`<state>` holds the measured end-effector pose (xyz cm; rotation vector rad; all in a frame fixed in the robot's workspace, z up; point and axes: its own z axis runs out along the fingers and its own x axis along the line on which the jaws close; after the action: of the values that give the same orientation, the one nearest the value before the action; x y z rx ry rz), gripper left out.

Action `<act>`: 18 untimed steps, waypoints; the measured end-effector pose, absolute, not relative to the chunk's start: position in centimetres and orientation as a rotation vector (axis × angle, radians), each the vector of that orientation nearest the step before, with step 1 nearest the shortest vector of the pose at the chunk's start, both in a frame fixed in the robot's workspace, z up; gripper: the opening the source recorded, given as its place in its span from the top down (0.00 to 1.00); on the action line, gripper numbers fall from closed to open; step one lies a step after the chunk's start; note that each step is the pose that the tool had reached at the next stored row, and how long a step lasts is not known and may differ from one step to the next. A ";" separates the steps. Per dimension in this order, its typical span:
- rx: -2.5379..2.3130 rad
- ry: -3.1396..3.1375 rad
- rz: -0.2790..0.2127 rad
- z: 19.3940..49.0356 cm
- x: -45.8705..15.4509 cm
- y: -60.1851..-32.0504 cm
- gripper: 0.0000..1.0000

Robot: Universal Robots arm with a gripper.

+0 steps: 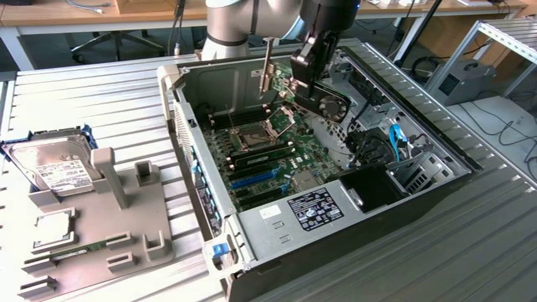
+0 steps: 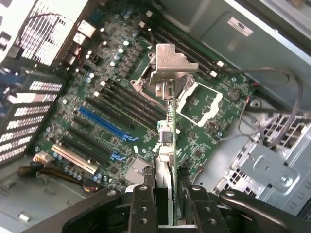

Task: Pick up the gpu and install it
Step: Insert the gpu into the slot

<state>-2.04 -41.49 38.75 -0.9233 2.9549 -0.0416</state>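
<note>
1. Nearest in the exterior view, a grey fixture tray (image 1: 126, 251) lies on the slatted metal bench (image 1: 100, 100) at that view's left. It carries a small green memory stick (image 1: 80, 250), a silver square chip (image 1: 52, 228) and, at its far end, a silver hard drive (image 1: 52, 165) with a white label.
2. Just beside the tray lies the open computer case (image 1: 369, 251), with a labelled power supply (image 1: 315, 207) at its near end.
3. Further in, the green motherboard (image 1: 281, 148) shows blue expansion slots (image 1: 251, 179), black memory slots and an open processor socket (image 1: 251, 135).
4. Above the socket area hangs the tool (image 1: 306, 78) — its fingers (image 2: 143, 204) are clenched on the gpu (image 2: 167, 126), one on each flat face.
5. The gpu is held edge-on and raised, clear of the board, its grey metal bracket (image 2: 170, 65) pointing away from the tool. In the exterior view the bracket stands upright near the case's far wall.
6. Beyond the case — the arm's grey base (image 1: 228, 22), wooden desks and an office chair.
</note>
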 end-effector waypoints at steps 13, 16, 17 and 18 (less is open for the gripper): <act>-1.280 2.816 -0.033 38.6 -2.0 -41.5 0.71; -1.356 2.779 -0.030 38.5 -2.0 -41.5 0.71; -1.382 2.766 -0.030 38.5 -2.0 -41.5 0.71; -1.434 2.739 -0.028 38.5 -2.0 -41.5 0.71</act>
<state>-2.04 -41.49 38.52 -1.4338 2.7392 -0.0283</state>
